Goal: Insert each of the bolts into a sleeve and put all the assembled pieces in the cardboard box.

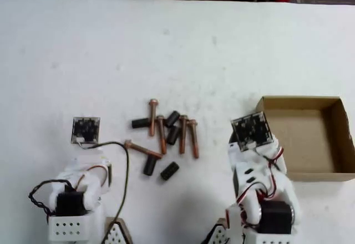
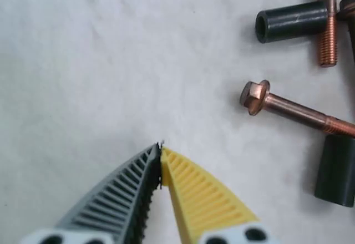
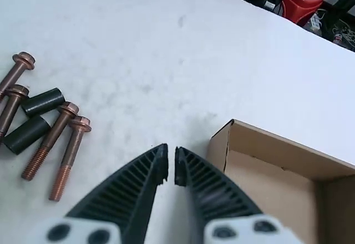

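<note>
Left hand (image 2: 161, 151) was pressed together, right hand (image 3: 171, 165) slightly open, both empty. Copper-coloured metal bolt (image 2: 294, 111) at left's 3 o'clock judged rigid, slick: pinch mid-shank.

We find the bolts (image 1: 182, 135) and sleeves (image 1: 169, 171) mixed in one cluster on the table (image 1: 194, 50), well left of the cardboard box (image 1: 302, 138); the right arm (image 1: 260, 199) stands just beside its near left corner
</note>
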Action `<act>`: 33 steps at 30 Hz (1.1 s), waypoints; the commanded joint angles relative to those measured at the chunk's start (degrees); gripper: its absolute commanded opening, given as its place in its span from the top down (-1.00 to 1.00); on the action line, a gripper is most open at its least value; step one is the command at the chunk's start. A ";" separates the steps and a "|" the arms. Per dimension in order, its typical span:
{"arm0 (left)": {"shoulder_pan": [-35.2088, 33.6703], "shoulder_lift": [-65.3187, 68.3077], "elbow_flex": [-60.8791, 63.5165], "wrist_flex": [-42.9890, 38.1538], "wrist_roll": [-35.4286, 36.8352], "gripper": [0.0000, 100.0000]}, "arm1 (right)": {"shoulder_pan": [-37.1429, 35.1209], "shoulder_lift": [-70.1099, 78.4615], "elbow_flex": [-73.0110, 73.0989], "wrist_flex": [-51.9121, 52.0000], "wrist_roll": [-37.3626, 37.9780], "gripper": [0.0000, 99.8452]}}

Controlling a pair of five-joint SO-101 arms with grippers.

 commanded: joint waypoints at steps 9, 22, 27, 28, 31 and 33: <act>0.57 -0.48 -0.09 0.44 0.26 0.95 | -0.31 41.89 -23.82 0.22 0.53 0.96; 0.57 -0.48 -0.09 0.44 0.26 0.95 | -18.51 75.56 -41.76 5.23 -20.57 0.96; 0.57 -0.48 -0.09 0.44 0.26 0.95 | -24.92 82.24 -50.46 10.68 -22.51 0.96; 0.57 -0.48 -0.09 0.44 0.26 0.95 | -25.27 83.38 -51.78 10.68 -22.51 0.96; 0.57 -0.48 -0.09 0.44 0.26 0.95 | -25.63 86.29 -54.24 10.68 -23.03 0.96; 0.57 -0.48 -0.09 0.44 0.26 0.95 | -25.54 88.22 -54.95 10.33 -23.03 0.96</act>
